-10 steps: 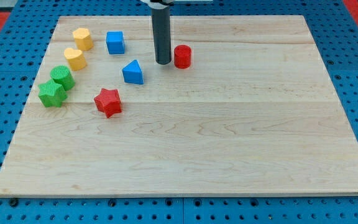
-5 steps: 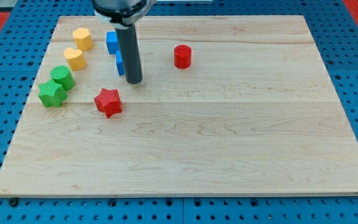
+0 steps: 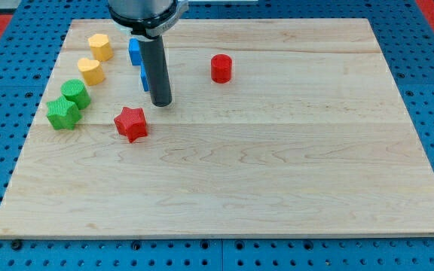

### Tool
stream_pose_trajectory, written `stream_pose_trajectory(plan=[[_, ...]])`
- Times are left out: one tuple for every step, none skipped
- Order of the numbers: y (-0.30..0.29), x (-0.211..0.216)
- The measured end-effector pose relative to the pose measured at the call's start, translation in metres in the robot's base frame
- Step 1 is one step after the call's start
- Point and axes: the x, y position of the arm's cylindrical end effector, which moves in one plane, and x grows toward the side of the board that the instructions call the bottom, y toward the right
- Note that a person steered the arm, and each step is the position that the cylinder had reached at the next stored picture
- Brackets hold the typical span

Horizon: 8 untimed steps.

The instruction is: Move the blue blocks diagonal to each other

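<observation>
Two blue plastic blocks are sitting near the wooden board's (image 3: 277, 188) top-left area, both mostly hidden behind the dark rod. The upper blue block (image 3: 134, 51) is showing only a strip at the rod's left; shape hard to tell. The lower blue block (image 3: 145, 78) is peeking out as a thin sliver just below it, also left of the rod; shape not readable either. The two are lying one above the other, close together.

My tip (image 3: 161, 102) is resting on the board right beside the lower blue block, at its lower right; contact cannot be told. No jaws on this arm, just a plain rod.

A red star-shaped block (image 3: 131, 123) is lying below-left of the tip, apart from it. A red cylinder block (image 3: 221, 68) is standing off to the right, well apart.

Along the left edge, two yellow blocks (image 3: 100, 47) (image 3: 91, 71) are sitting one below the other, and two green blocks (image 3: 75, 93) (image 3: 62, 114) are touching each other beneath them.
</observation>
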Motion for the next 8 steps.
stream_pose_trajectory(plan=[[0.003, 0.004], [0.109, -0.006], [0.138, -0.104], [0.067, -0.146], [-0.018, -0.145], [-0.066, -0.145], [-0.073, -0.131], [-0.025, -0.131]])
